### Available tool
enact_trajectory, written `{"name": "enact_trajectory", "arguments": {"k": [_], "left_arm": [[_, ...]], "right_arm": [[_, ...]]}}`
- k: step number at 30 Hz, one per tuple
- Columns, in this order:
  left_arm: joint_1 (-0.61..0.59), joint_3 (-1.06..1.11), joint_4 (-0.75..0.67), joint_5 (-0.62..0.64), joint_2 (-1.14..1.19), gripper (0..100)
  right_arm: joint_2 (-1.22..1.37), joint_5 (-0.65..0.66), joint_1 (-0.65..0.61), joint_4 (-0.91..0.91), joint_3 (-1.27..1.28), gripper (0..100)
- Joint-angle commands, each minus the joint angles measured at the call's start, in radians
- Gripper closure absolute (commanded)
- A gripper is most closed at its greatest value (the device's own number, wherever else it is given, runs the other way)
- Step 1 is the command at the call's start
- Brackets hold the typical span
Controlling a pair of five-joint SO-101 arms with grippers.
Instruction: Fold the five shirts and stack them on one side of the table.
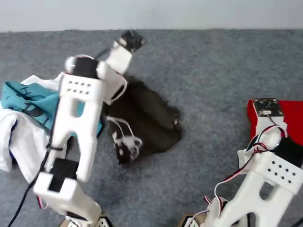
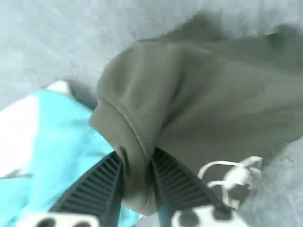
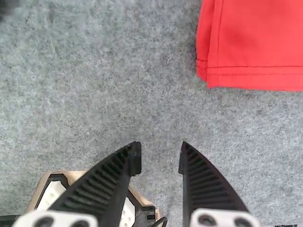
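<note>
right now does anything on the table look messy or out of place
Yes. The dark shirt lies crumpled in the middle of the table, a bunched fold pinched in the left tool. The teal shirt and white shirt sit in a tangled heap beside it, while the red shirt lies flat.

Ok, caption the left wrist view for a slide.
Left end effector pinches a fold of the dark shirt beside the teal shirt.

— Which colours are showing on the grey flecked table [image 1: 213, 71]?
— The dark olive shirt [image 1: 151, 118] is bearing a white print, the turquoise shirt [image 1: 23, 94] is carrying dark print, the white shirt [image 1: 14, 142] is staying unpatterned, and the red shirt [image 1: 296, 118] is showing solid red with matching stitching
</note>
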Motion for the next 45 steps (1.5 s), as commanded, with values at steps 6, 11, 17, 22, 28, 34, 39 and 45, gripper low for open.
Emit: {"name": "enact_trajectory", "arguments": {"k": [6,11,17,22,28,34,39,45], "left_arm": [[0.261,-0.515,0.051,0.005,-0.408,99],[0.218,-0.519,0.068,0.003,-0.537,99],[0.064,-0.297,0.066,0.003,-0.542,99],[0.121,-0.035,-0.106,0.005,-0.542,99],[0.316,0.298,-0.505,0.008,-0.523,99],[0.451,-0.108,-0.356,0.009,-0.488,98],[0.394,-0.42,-0.132,0.003,-0.44,98],[0.098,-0.274,-0.032,0.003,-0.391,98]], "right_arm": [[-0.024,0.002,-0.008,0.005,-0.003,85.4],[-0.024,0.002,-0.008,0.005,-0.003,85.4],[-0.024,0.002,-0.008,0.005,-0.003,85.4],[-0.024,0.002,-0.008,0.005,-0.003,85.4],[-0.024,0.002,-0.008,-0.004,0.037,85.4],[-0.024,0.003,-0.008,-0.058,0.166,85.4],[-0.024,0.003,-0.008,-0.079,0.189,85.4],[-0.024,0.008,-0.008,-0.079,0.189,85.4]]}}
